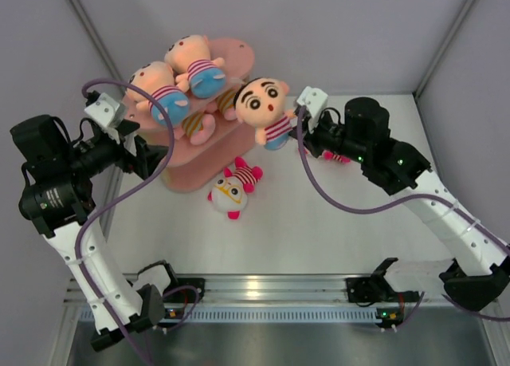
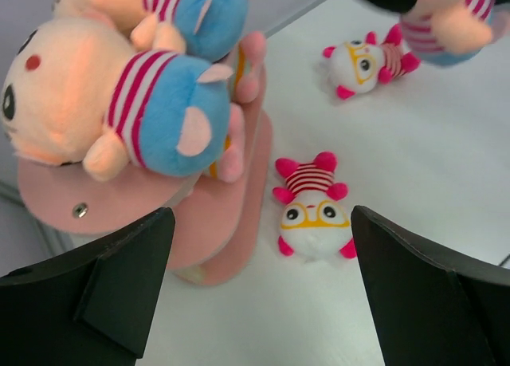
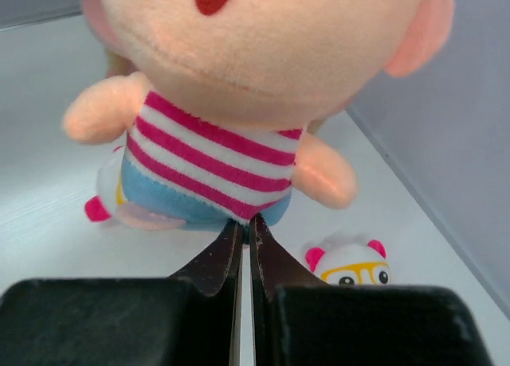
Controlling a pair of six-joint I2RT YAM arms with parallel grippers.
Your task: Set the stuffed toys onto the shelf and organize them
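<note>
The pink shelf (image 1: 188, 178) stands at the back left. Two peach stuffed toys (image 1: 194, 63) (image 1: 158, 92) lie on its top board, and two pink ones with yellow stripes (image 1: 198, 127) lie on the tier below. My right gripper (image 1: 297, 128) is shut on the blue pants of a third peach toy (image 3: 231, 103), holding it in the air just right of the shelf. One white-faced toy (image 1: 232, 189) lies on the table in front of the shelf, another (image 1: 335, 156) under my right arm. My left gripper (image 2: 261, 216) hangs open and empty by the shelf's left end.
Grey walls close in the table on the left, back and right. A metal rail (image 1: 263, 290) with both arm bases runs along the near edge. A purple cable (image 1: 151, 175) loops from the left wrist in front of the shelf.
</note>
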